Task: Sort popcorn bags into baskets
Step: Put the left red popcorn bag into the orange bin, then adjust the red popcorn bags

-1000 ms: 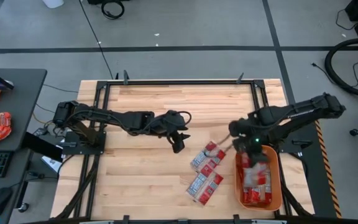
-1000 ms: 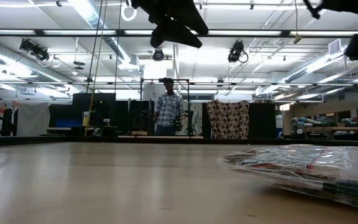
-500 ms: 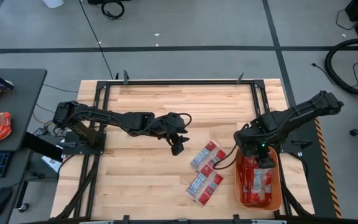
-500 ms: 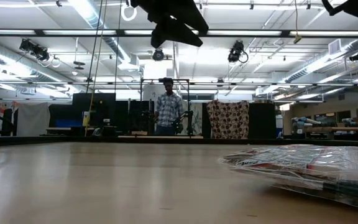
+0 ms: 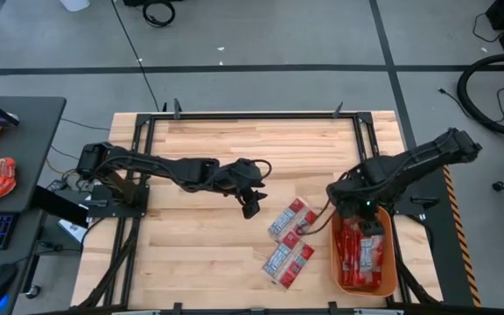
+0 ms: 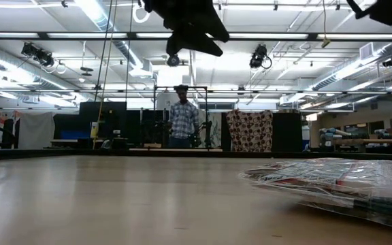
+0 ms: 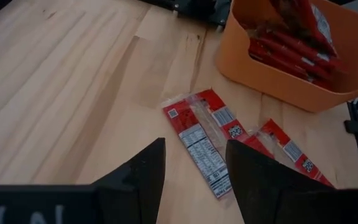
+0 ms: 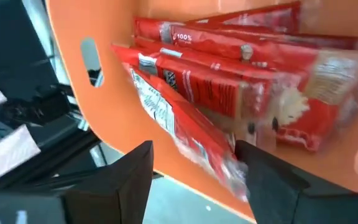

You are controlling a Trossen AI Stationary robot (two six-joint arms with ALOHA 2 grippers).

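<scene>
Right hand [image 5: 360,213], fingers spread and empty, hovers over the orange basket [image 5: 392,262] with popcorn bags [image 5: 361,254] just below

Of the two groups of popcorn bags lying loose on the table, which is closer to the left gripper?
The upper group, directly beside the left gripper; the lower group lies farther off, toward the table's near edge.

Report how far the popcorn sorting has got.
Done: several popcorn bags lie in the orange basket. In hand: nothing; the right gripper is open above the basket, the left gripper open and empty mid-table. Left: loose packets on the table beside the basket.
</scene>
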